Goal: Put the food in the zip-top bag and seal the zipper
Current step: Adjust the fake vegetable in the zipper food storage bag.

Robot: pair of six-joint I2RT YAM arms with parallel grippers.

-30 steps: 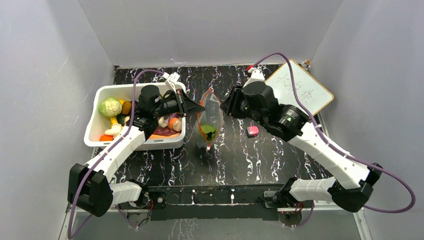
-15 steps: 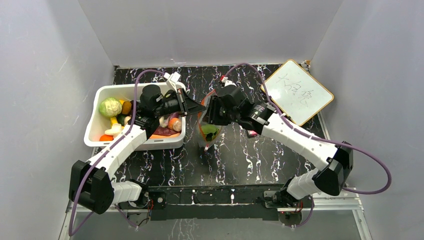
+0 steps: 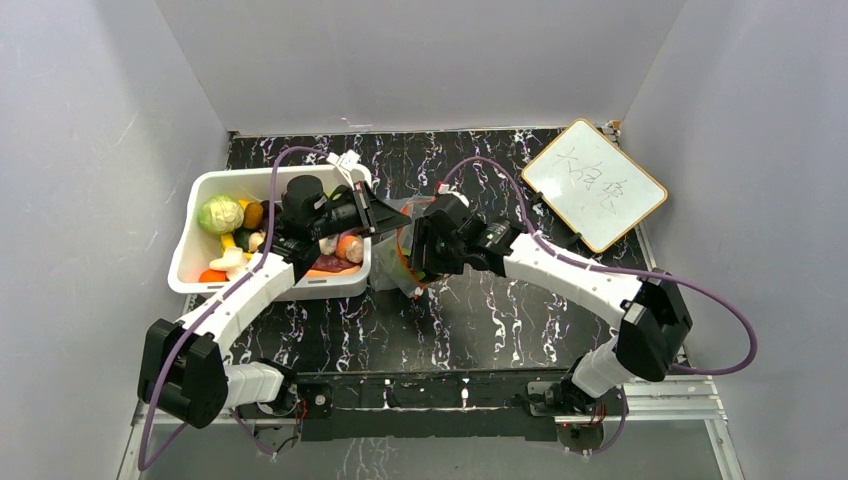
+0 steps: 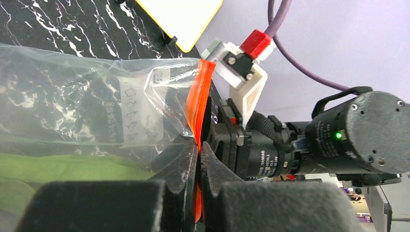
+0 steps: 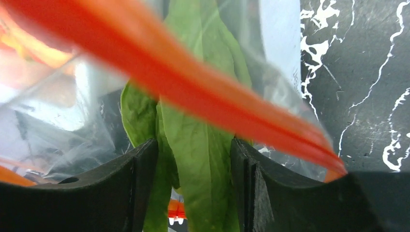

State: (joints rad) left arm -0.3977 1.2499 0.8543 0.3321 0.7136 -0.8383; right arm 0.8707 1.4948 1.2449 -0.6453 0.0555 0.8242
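Clamping the zipper (image 4: 197,101) is the left end effector (image 4: 198,152).

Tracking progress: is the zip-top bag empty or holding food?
Holding food: a green leafy piece shows through the clear zip-top bag, seen in both wrist views. Other pieces: cannot tell.

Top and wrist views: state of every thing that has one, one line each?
zip-top bag, unsealed, green leaf inside
zipper, parted, one end pinched
left gripper, shut on zipper
right gripper, jaws apart around green leaf, grip unclear
white bin, holds food
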